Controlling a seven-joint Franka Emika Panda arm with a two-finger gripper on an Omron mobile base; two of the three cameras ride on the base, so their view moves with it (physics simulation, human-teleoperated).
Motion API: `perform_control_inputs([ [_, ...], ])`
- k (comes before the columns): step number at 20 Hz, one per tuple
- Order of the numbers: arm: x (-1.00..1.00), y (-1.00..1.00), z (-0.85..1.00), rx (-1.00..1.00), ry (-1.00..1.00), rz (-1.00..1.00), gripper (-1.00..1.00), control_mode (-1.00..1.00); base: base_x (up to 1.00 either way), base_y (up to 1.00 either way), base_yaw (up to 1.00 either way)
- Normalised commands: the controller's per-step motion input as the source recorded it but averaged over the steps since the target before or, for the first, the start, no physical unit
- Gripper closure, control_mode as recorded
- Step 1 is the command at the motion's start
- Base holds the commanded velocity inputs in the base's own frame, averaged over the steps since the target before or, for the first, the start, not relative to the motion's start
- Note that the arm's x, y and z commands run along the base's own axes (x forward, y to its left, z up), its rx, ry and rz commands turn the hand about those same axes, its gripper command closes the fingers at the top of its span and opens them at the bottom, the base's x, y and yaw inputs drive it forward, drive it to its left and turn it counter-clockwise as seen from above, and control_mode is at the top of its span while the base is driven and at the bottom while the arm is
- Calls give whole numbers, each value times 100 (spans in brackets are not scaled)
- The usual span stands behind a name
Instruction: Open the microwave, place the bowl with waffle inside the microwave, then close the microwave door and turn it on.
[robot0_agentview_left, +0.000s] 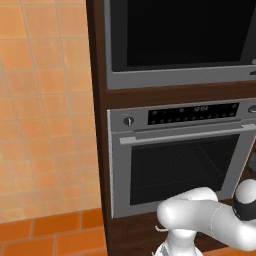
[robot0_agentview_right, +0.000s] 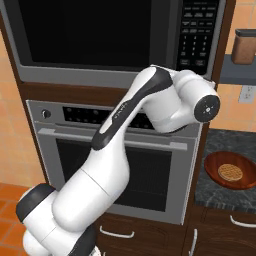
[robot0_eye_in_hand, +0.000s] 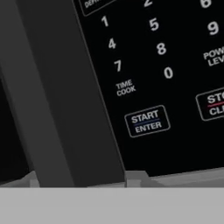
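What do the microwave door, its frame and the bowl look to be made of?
The microwave door looks like glossy black glass: dark, smooth and uniform. The microwave frame looks like brushed grey metal, matte with a soft sheen. The bowl on the counter reads as reddish-brown wood, perhaps glazed ceramic; the render leaves that open.

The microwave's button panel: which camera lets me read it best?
The hand view: the keypad is close enough to read digits and START ENTER. The right base view shows it small, labels unreadable. The left base view catches the microwave door.
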Motion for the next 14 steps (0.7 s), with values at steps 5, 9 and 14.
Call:
perform_control_inputs([
  [5,50,-3,-2,8,0,0,-100,-100,0,0,0],
  [9,45,11,-11,1,0,0,100,-100,0,0,0],
  [14,-19,3,3,0,0,-9,100,-100,0,0,0],
])
